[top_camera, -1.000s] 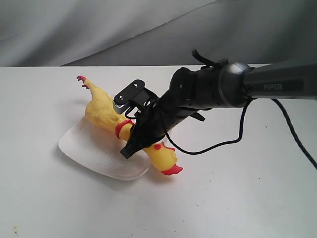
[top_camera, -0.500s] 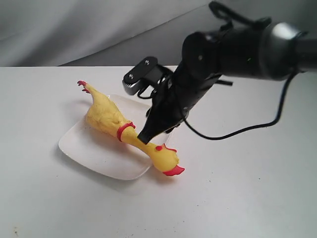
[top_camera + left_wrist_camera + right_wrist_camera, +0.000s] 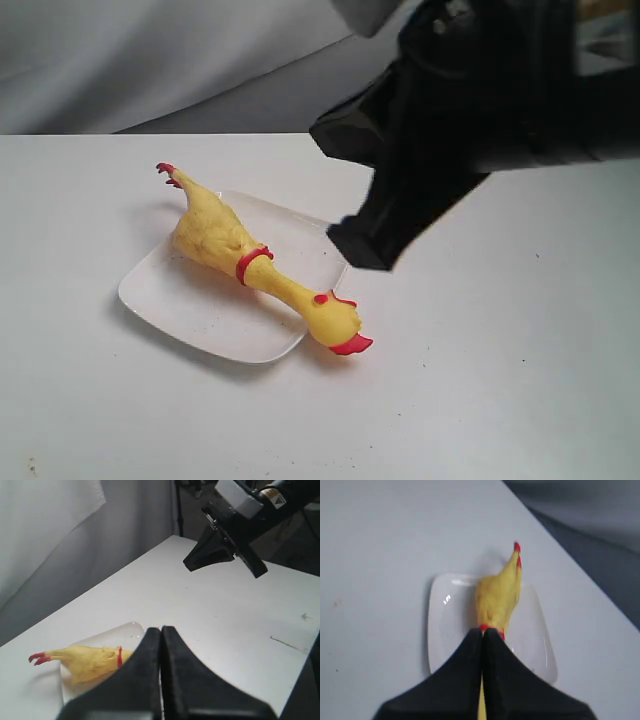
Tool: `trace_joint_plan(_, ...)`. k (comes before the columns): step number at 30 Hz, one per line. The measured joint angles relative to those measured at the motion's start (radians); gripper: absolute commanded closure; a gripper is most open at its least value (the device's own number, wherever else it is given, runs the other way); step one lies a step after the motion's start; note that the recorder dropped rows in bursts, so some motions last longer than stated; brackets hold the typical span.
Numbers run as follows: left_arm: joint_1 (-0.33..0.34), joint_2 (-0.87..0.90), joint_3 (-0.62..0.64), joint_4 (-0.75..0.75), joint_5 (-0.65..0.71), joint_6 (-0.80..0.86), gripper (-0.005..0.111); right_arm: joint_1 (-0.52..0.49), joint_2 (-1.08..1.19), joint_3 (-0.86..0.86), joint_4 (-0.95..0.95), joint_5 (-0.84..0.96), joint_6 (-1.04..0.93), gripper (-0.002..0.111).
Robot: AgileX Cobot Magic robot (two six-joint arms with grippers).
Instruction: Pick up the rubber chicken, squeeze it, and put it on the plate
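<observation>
The rubber chicken (image 3: 215,235) lies flat and slantwise on the plate (image 3: 170,295) — its yellow body and red neck ring over the white glaze, its red feet poking past the far-left rim, its head and red beak reaching over the near-right rim above the white surface (image 3: 480,380). Nothing holds it. The right claw (image 3: 482,631) hangs above the plate's right side, clear of the toy, its two black fingers pressed together with nothing between them. The left claw (image 3: 161,629) is well apart from the plate — its fingers likewise together and empty.
</observation>
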Motion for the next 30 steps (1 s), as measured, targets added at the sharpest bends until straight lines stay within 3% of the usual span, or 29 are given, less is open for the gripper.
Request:
trace_joint_plan(8, 0.000, -0.081, 0.000, -0.035, 0.000, -0.002, 0.107, 0.130, -0.363, 0.248, 0.000, -0.248, 0.000, 0.108)
trace_joint_plan(17, 0.000, -0.104, 0.000, -0.039, 0.000, -0.002, 0.107, 0.135, -0.682, 0.468, 0.000, -0.367, 0.000, 0.108)
trace_joint_plan(30, 0.000, -0.104, 0.000, -0.039, 0.000, -0.002, 0.107, 0.135, -0.820, 0.500, 0.000, -0.367, 0.000, 0.108)
